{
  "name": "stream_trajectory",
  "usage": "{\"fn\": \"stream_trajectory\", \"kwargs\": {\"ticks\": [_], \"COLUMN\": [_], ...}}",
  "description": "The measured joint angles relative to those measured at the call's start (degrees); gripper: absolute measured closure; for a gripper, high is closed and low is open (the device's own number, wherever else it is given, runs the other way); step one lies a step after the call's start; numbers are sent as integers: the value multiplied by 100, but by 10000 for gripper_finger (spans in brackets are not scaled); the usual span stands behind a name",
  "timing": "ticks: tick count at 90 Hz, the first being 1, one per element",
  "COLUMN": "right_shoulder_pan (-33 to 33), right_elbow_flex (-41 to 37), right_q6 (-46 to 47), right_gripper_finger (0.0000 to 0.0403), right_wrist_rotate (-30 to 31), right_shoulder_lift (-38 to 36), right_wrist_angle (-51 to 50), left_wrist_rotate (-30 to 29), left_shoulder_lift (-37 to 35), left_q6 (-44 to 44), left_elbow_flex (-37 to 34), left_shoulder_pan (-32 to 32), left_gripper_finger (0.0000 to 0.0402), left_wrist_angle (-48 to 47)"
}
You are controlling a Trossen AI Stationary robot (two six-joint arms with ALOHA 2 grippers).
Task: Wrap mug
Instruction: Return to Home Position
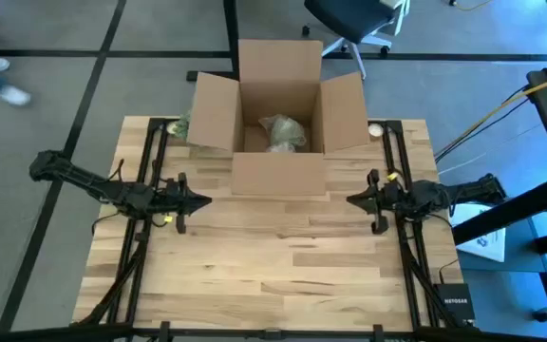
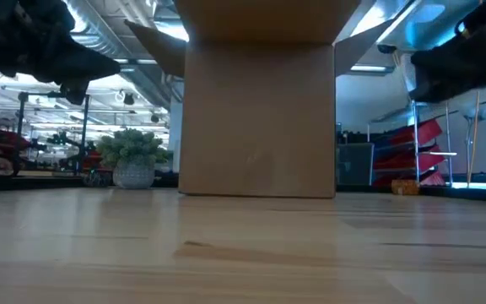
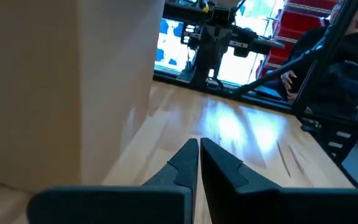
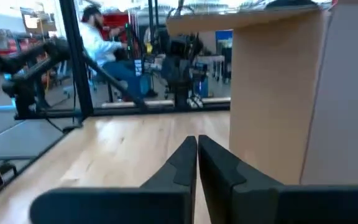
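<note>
At back of table (image 1: 273,275), box (image 1: 278,175) holding wrapped bundle (image 1: 283,132), left gripper (image 1: 204,199) and right gripper (image 1: 352,199) by its front, both closed.

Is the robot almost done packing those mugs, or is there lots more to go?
Done, it seems. A bubble-wrapped bundle lies inside the open box; whether that is one mug or two, I cannot tell. Nothing is in hand: the left gripper and right gripper are shut and empty, one either side of the box. Likely nothing's left to do: both are already back at rest.
</note>
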Motion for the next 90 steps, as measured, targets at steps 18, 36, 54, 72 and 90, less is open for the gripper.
{"fn": "stream_trajectory", "kwargs": {"ticks": [18, 36, 54, 72, 90], "right_shoulder_pan": [-82, -505, -853, -940, -940], "right_elbow_flex": [-1, 0, -1, -2, -2], "right_q6": [-468, -565, -726, -653, -648], "right_gripper_finger": [402, 402, 402, 402, 402], "right_wrist_rotate": [-1013, -1179, -1128, -1135, -1135], "right_shoulder_lift": [-16, -10, 23, 25, 25], "right_wrist_angle": [-81, -195, -192, -194, -195], "left_wrist_rotate": [45, 59, 336, 352, 493], "left_shoulder_lift": [-2, -2, -2, -60, -367], "left_q6": [-87, 20, 385, 865, 1010], "left_elbow_flex": [-79, -79, -79, -77, -77], "left_shoulder_pan": [0, 0, 0, 37, 294], "left_gripper_finger": [402, 402, 402, 402, 402], "left_wrist_angle": [16, 36, 251, 406, 340]}}
